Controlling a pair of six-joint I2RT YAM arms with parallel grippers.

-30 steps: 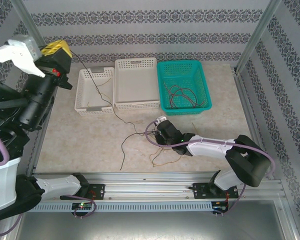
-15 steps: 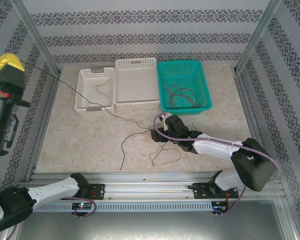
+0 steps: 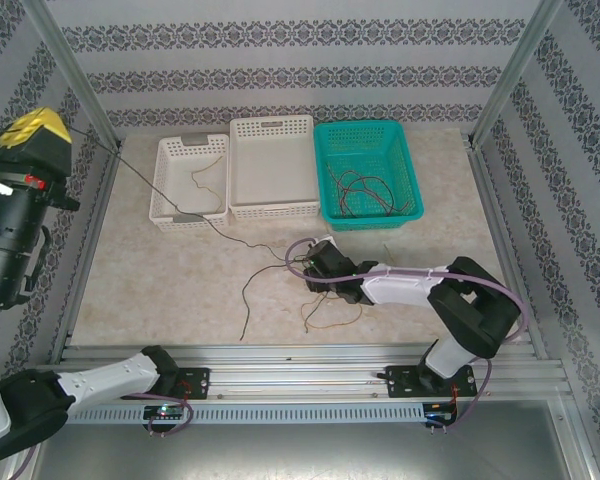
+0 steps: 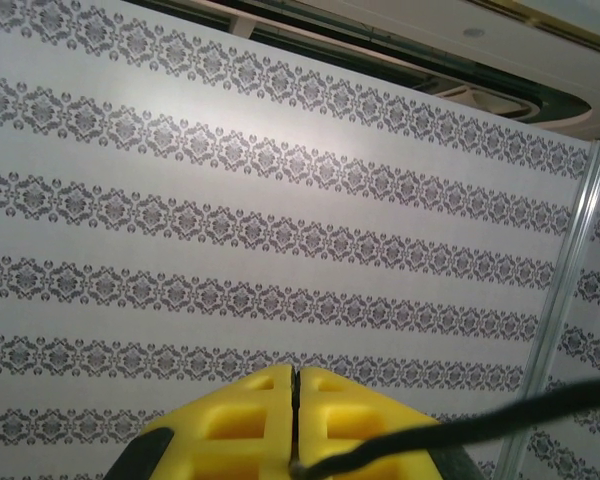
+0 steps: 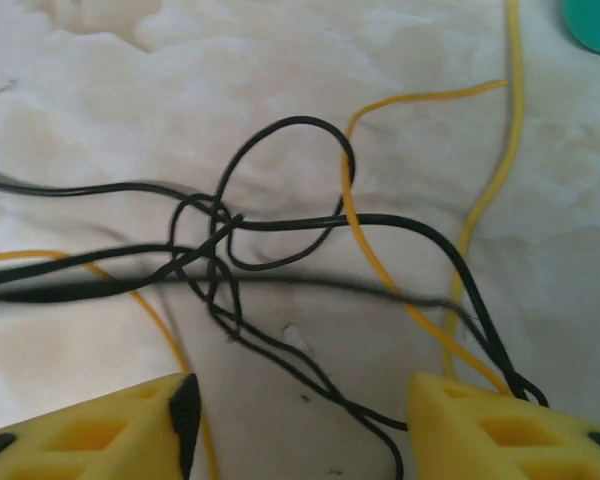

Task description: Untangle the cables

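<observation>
A dark cable (image 4: 460, 425) is pinched by the L gripper (image 4: 296, 400), bottom centre of left wrist view. The R gripper (image 5: 295, 420) is held w/ jaws apart over tangled cables (image 5: 220, 240) (black & yellow), mid-frame.

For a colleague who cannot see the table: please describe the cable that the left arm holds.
Find the three baskets along the table's far side. From the raised left gripper, a thin dark cable slants over the small white basket at their left end, down to the knot near the right gripper. It alone is taut; the other cables lie slack.
</observation>
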